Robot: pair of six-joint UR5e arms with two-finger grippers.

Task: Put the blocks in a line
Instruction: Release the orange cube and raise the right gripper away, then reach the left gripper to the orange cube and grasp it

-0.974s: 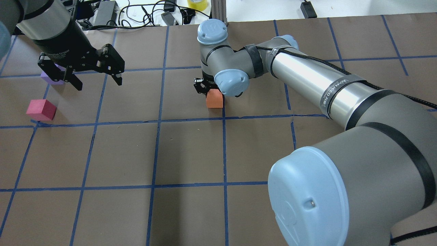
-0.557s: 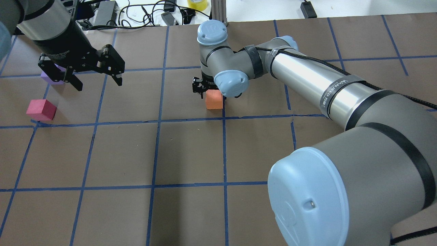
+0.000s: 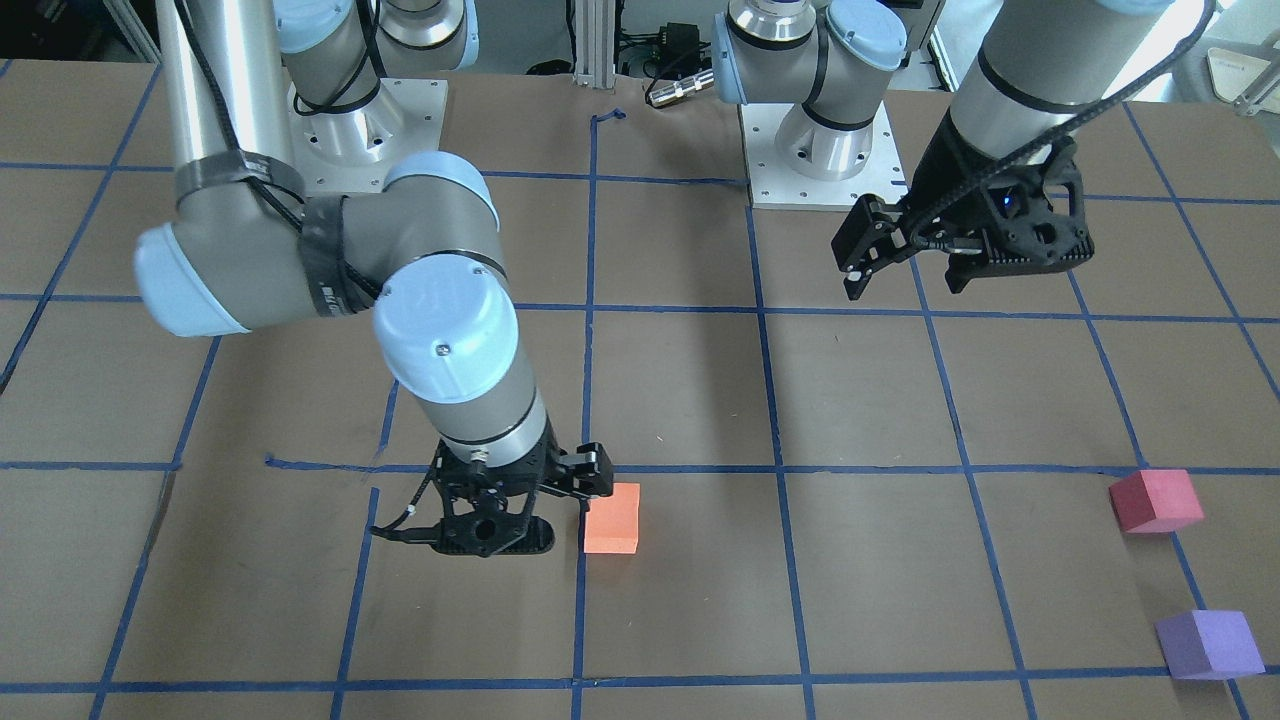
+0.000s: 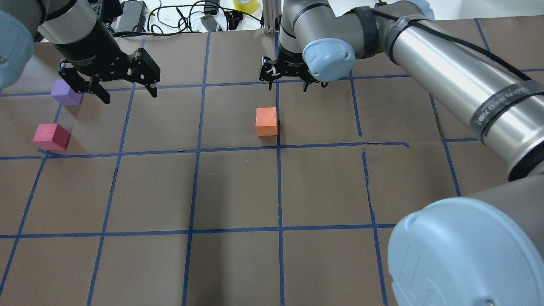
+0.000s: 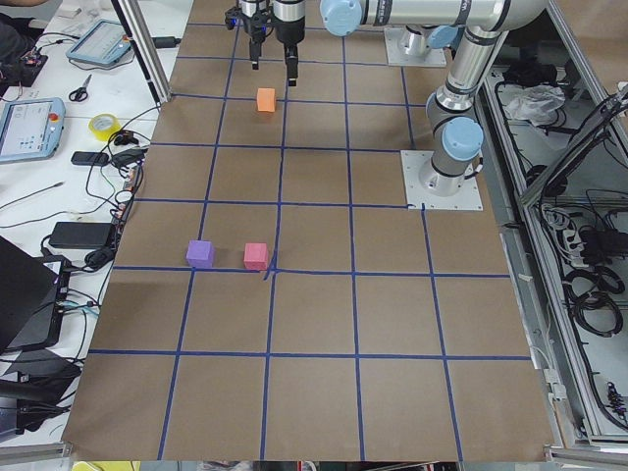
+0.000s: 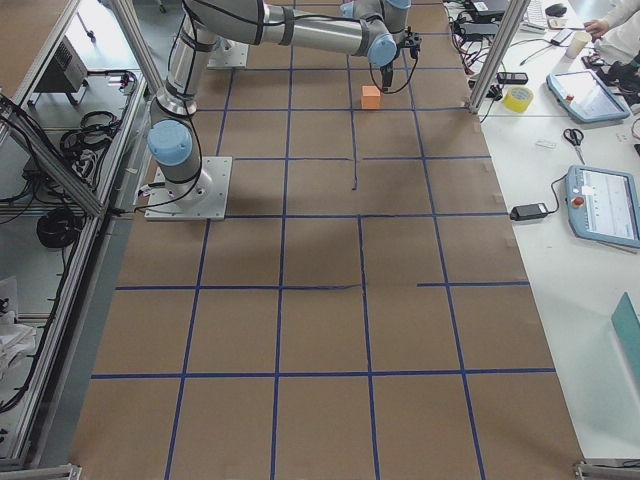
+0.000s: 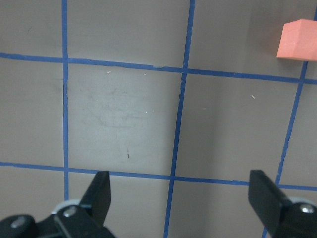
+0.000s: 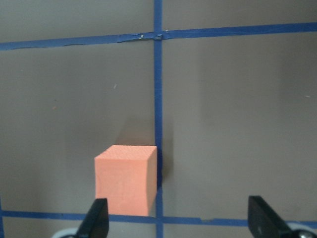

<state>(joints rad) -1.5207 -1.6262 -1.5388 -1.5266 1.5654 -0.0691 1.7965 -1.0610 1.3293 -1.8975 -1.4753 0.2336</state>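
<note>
The orange block (image 4: 266, 121) sits on the brown table by a blue tape line, free of both grippers. My right gripper (image 4: 287, 88) is open and empty, raised to the right of the block. In the right wrist view the orange block (image 8: 126, 181) lies below, near the left finger (image 8: 96, 220). The purple block (image 4: 66, 92) and the pinkish-red block (image 4: 52, 136) sit close together at the far left. My left gripper (image 4: 129, 97) is open and empty, hovering high up, nearer the arm bases than the purple block. The left wrist view shows its open gripper (image 7: 183, 193) over bare table.
The table (image 4: 238, 191) is covered in brown paper with a blue tape grid. Cables, a power brick (image 4: 129, 15) and a yellow tape roll (image 4: 245, 5) lie past the far edge. The arm bases (image 3: 820, 150) stand at the robot's side of the table.
My right gripper has lifted off the orange block and moved a little to the right; the block stays in place. My left gripper has shifted slightly, uncovering the purple block.
</note>
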